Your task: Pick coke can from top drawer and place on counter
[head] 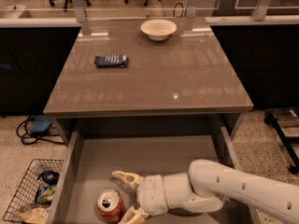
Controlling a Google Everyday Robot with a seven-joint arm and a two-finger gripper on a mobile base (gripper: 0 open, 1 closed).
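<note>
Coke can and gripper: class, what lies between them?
Nothing. In the camera view the open gripper sits just beside the coke can, with only bare top drawer floor between.

We record a glossy white, rounded arm (243, 190) with small dark screw holes. Its gripper (120, 196), at lower centre of frame, has two cream tapered fingers (125, 177), spread apart.

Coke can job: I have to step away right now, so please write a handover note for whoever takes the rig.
Gripper: open, low in the top drawer, fingers spread at the coke can, not closed on it.
Coke can: upright, front left of the open drawer.
Counter: holds a white bowl and a blue packet.
Done: drawer open, gripper at the can.
Left: grasp, lift, set it on the counter.
</note>
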